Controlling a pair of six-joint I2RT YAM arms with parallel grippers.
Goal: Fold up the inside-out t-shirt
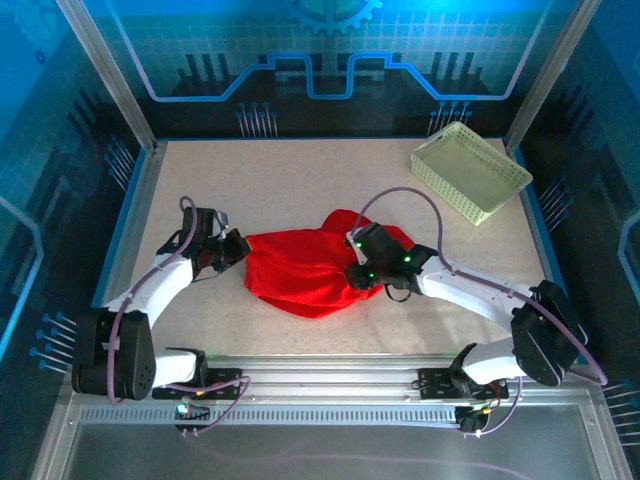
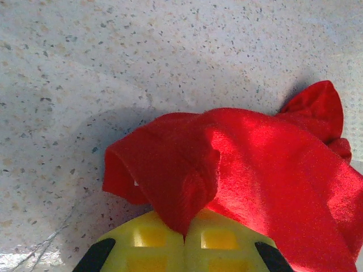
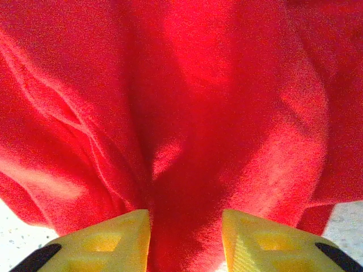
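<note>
Garment, top external view: the red t-shirt (image 1: 300, 275) lies in a crumpled heap on the speckled table (image 1: 300, 180), near the middle and slightly toward the near edge, between the two arms. The left gripper (image 1: 238, 250) meets its left end and the right gripper (image 1: 352, 270) sits over its right portion. A pale green lattice basket (image 1: 470, 170) stands well apart at the far right. No sleeve, collar or hem can be made out in the heap.

Left wrist view: the left gripper (image 2: 184, 241) has its jaws together, clamped on a fold of the t-shirt (image 2: 255, 164). The cloth drapes from that pinch over the table (image 2: 113, 68), with a looped edge open to the left.

Right wrist view: the right gripper (image 3: 186, 218) has its jaws apart. The t-shirt (image 3: 198, 102) hangs in soft vertical creases in front of them and lies in the gap, but no squeeze shows.

Assessment: the cloth appears light, limp and thin. It should sag from any single hold, keep no shape of its own and bunch readily. It does not look slippery or fragile. A pinch on the middle of a fold would likely lift several layers at once. Better holds would be a single-layer edge, such as hem corners or shoulder seams, one per gripper and set wide apart, so the shirt can be drawn flat before folding. Those edges must first be exposed, as the heap hides them.
</note>
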